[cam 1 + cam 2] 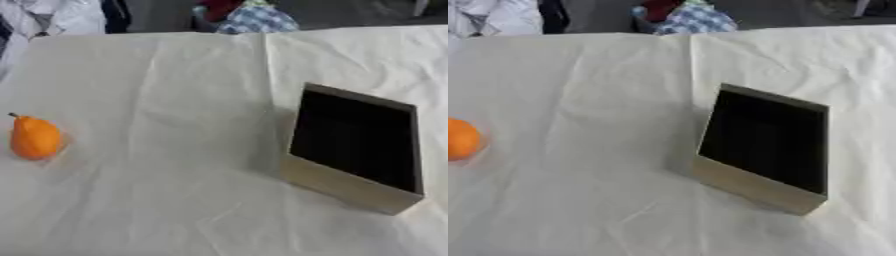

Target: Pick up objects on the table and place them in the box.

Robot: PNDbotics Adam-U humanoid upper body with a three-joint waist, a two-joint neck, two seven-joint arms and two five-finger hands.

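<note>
1. An orange pear-shaped fruit [35, 138] lies near the left edge of the table [175, 90] — well apart from the box.
2. The tan box [346, 187], dark inside, stands toward the right edge, open top up.
3. Neither robot hand shows in either view — their state cannot be told.
4. A wrinkled white cloth [579, 200] covers the table.

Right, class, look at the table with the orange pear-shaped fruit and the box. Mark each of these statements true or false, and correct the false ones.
1. The orange fruit lies inside the box. False: it lies on the white cloth, well left of the box.
2. The box is open at the top and looks dark inside. True.
3. A robot hand is holding the fruit. False: no hand shows in either view.
4. The cloth is wrinkled. True.
5. The box stands right of the fruit. True.
</note>
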